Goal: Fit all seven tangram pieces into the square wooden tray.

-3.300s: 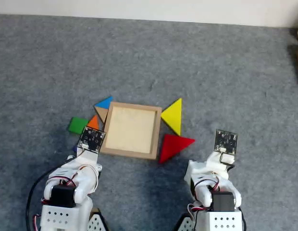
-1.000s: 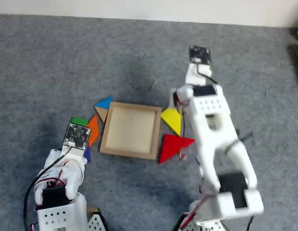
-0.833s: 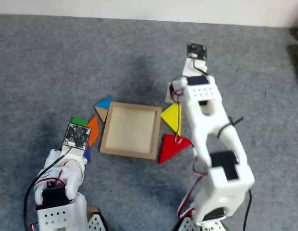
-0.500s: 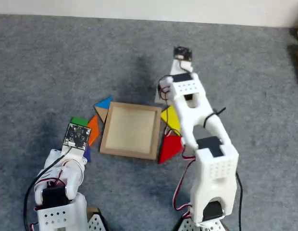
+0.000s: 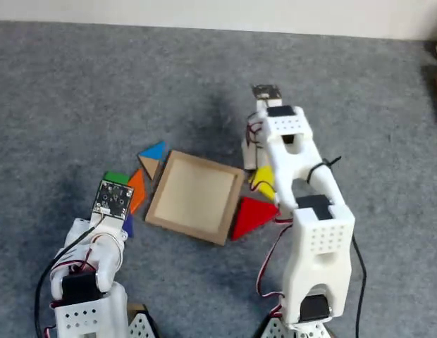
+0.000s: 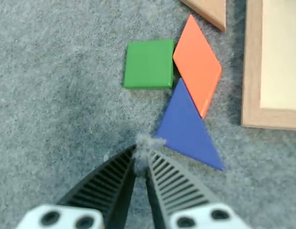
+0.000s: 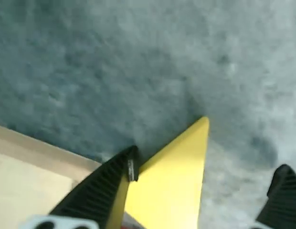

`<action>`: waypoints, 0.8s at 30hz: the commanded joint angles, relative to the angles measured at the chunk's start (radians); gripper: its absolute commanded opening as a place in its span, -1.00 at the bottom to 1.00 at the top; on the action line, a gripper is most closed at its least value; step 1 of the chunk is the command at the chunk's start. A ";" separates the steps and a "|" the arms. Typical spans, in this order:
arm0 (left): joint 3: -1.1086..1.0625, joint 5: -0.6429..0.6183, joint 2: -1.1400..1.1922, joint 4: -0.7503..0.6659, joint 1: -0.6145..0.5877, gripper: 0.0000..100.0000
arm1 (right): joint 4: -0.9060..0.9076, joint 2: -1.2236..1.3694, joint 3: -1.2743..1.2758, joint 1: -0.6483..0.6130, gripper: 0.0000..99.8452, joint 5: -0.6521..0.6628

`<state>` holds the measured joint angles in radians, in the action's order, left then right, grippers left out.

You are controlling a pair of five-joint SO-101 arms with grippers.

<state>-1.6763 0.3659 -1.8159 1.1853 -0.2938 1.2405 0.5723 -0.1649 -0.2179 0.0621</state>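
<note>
Yellow shows between the spread fingers of the right gripper (image 7: pixel 206 171), which stands open around the yellow triangle (image 7: pixel 169 186) without clamping it. One black finger is down at the seam between the triangle's edge and a corner of the square wooden tray (image 7: pixel 38 152). The other finger hangs well off the triangle's opposite edge, over the grey carpet (image 5: pixel 345 84). The piece lies flat on the carpet. In the high view the right arm stretches out over this triangle, which lies just beside the tray's right side near its far corner. Closer to the arm bases, the red triangle (image 5: pixel 254 215) lies with one edge along that same side of the tray, its tip pointing away from it.

The left gripper (image 6: pixel 141 149) is closed on nothing, its ribbed fingers meeting at the tips low over the carpet. Whether the tips touch the carpet cannot be told. Just beside the tips lies a corner of the dark blue triangle (image 6: pixel 186 132). Its far point meets the orange parallelogram (image 6: pixel 198 76), which runs near the tray's left rim with a narrow strip of carpet between. The green square (image 6: pixel 149 64) sits just beside the parallelogram, on the side away from the tray. Past them the tan triangle (image 5: pixel 149 167) lies at the tray's far left corner, with the light blue triangle (image 5: pixel 154 150) just beyond it.

All seven pieces lie on the carpet outside the tray, which sits a little askew between the two arms.
</note>
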 commanded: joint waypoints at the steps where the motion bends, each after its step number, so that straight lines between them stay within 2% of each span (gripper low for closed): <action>1: -0.004 0.009 -0.005 -0.002 -0.013 -0.98 | 0.041 -0.010 -0.048 0.082 -0.20 0.080; 6: -0.004 0.009 -0.005 -0.002 -0.013 -0.98 | 0.183 -0.008 -0.185 0.130 -0.20 0.141; 12: -0.004 0.009 -0.005 -0.002 -0.013 -0.98 | 0.426 -0.008 -0.414 0.107 -0.20 0.152; 16: -0.004 0.009 -0.005 -0.002 -0.013 -0.98 | 0.513 -0.010 -0.496 0.062 -0.20 0.021; 21: -0.004 0.009 -0.005 -0.002 -0.013 -0.98 | 0.513 -0.010 -0.475 -0.015 -0.20 0.008; 24: -0.004 0.009 -0.005 -0.002 -0.013 -0.98 | 0.512 -0.019 -0.456 -0.021 -0.20 -0.058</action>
<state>-1.6763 0.3659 -1.8159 1.1853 -0.2938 1.7346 0.5769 -0.6114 -0.2271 0.0529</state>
